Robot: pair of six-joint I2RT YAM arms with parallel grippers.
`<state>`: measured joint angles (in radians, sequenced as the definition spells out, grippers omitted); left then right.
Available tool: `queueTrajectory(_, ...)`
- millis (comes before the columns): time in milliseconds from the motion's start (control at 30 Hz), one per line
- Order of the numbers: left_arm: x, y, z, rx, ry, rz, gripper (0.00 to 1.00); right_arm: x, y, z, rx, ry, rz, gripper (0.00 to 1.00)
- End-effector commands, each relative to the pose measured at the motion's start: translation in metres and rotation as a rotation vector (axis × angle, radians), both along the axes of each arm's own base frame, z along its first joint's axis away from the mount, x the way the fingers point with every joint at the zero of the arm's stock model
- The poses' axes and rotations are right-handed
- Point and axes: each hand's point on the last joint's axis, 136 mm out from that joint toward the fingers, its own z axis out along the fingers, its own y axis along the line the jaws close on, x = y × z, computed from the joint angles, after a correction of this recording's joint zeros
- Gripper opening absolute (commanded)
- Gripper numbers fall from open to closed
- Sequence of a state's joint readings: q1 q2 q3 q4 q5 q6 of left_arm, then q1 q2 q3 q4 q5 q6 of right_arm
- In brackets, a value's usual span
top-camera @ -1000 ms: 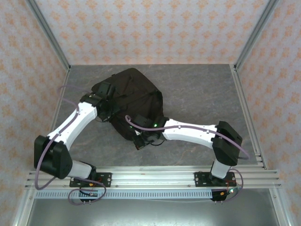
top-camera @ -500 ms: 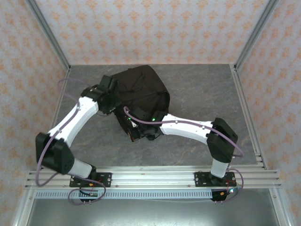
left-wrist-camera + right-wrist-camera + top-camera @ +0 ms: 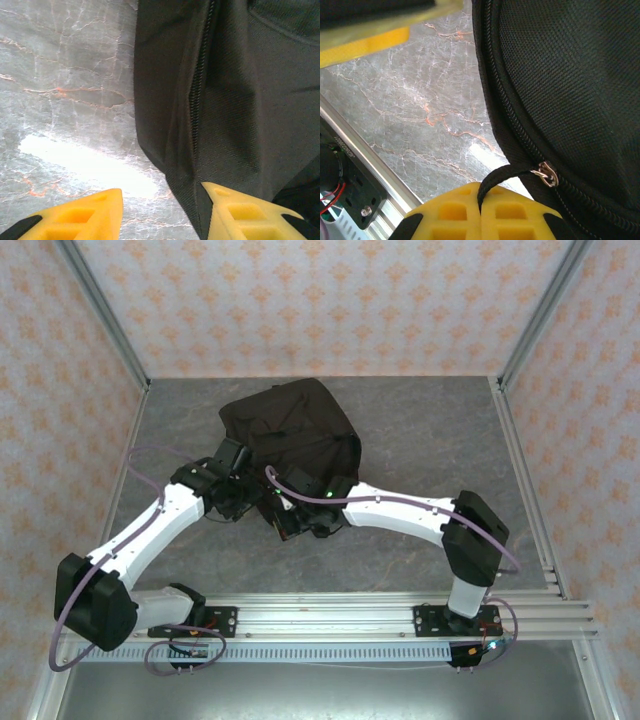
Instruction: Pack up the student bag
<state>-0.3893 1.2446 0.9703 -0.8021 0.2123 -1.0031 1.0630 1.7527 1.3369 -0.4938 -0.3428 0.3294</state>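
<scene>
Zipper cord (image 3: 504, 172) of the student bag (image 3: 295, 435) sits pinched in right tool (image 3: 481, 194); left tool (image 3: 161, 191) gapes beside its zipped edge.

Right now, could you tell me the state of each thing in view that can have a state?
student bag: lying slumped on the table.
zipper: teeth closed along the stretch seen from the left wrist.
pull cord: pinched between the right fingers, attached to the slider.
left gripper: open, holding nothing, at the bag's edge.
right gripper: shut on the pull cord.
</scene>
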Motion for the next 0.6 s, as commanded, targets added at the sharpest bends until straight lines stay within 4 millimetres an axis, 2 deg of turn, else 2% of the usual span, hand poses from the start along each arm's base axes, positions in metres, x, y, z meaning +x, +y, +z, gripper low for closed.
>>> queueTrajectory(0, 0.009, -0.004, -0.005, -0.012, -0.013, 0.021, 0.43, 0.001, -0.002, 0.016, 0.044, -0.015, -0.009, 0.0)
queueTrajectory(267, 0.017, -0.009, -0.018, -0.016, -0.015, 0.012, 0.36, -0.006, -0.01, 0.014, 0.015, 0.006, 0.007, 0.0)
queueTrajectory(367, 0.015, -0.009, -0.023, -0.014, -0.007, 0.008, 0.28, -0.007, -0.015, 0.015, -0.001, 0.005, 0.009, 0.0)
queueTrajectory(567, 0.014, 0.004, -0.022, 0.06, -0.011, -0.001, 0.02, -0.009, -0.023, 0.018, -0.043, 0.014, 0.024, 0.0)
